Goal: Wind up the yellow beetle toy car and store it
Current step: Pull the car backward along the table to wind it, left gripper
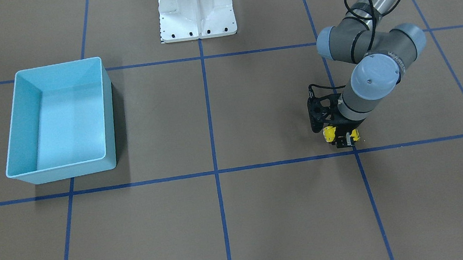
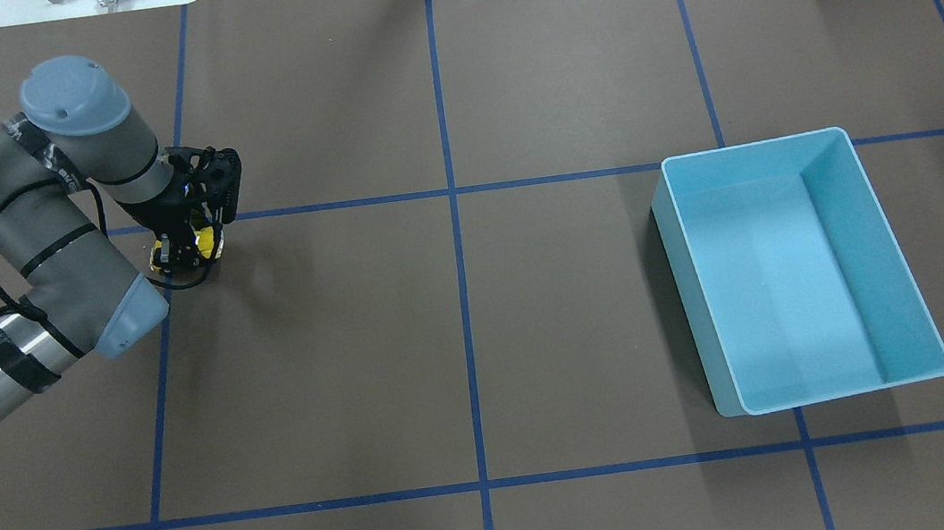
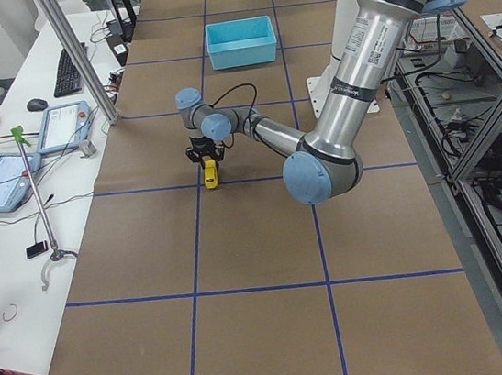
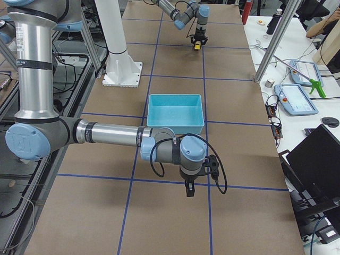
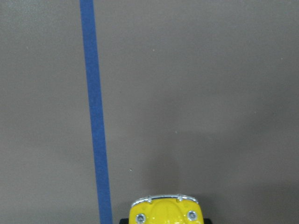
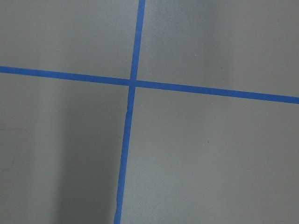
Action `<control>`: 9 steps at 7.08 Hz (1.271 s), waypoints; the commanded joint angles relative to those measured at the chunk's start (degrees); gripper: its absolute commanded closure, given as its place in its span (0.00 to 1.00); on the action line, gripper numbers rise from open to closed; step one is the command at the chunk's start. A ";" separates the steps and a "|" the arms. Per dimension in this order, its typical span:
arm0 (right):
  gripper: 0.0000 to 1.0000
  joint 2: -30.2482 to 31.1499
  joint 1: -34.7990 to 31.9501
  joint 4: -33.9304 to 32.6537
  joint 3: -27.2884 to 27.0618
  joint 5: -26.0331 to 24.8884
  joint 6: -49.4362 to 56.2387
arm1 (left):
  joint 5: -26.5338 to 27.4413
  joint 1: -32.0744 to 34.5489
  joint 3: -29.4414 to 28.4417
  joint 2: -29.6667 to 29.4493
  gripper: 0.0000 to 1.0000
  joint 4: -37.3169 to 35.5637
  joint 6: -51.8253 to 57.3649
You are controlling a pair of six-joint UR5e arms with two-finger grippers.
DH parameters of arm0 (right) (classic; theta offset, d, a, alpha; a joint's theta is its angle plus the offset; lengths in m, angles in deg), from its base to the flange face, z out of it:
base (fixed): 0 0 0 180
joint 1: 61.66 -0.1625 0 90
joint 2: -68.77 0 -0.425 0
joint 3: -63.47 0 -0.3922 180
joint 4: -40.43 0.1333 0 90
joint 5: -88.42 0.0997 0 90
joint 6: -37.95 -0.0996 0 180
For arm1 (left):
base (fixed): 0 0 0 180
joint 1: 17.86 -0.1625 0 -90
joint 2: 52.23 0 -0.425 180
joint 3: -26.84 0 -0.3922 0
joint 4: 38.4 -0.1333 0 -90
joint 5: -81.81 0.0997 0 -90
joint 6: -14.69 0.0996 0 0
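The yellow beetle toy car point(image 1: 328, 133) is seen crosswise between the fingers of the left gripper point(image 1: 343, 138), which appear to be closed on its middle, with yellow showing on either side. The car is held low, beside a blue tape line point(image 5: 96, 126); whether its wheels touch the table cannot be told. The light-blue bin point(image 1: 62, 172) is well apart. The right gripper point(image 4: 189, 190) is seen only from the side, so its opening cannot be told.

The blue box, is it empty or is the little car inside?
Empty. The blue box shows only its bare floor, and the yellow car is far away, at the left gripper.
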 commanded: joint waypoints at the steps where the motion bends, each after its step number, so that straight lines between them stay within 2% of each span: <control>1: 0.00 0.00 0.04 0.00 0.00 0.00 0.00 | -0.94 -0.15 -0.23 0.59 1.00 0.12 0.13; 9: 0.00 0.09 0.04 -0.09 0.18 0.09 0.00 | -3.49 0.38 0.21 4.63 1.00 6.53 2.76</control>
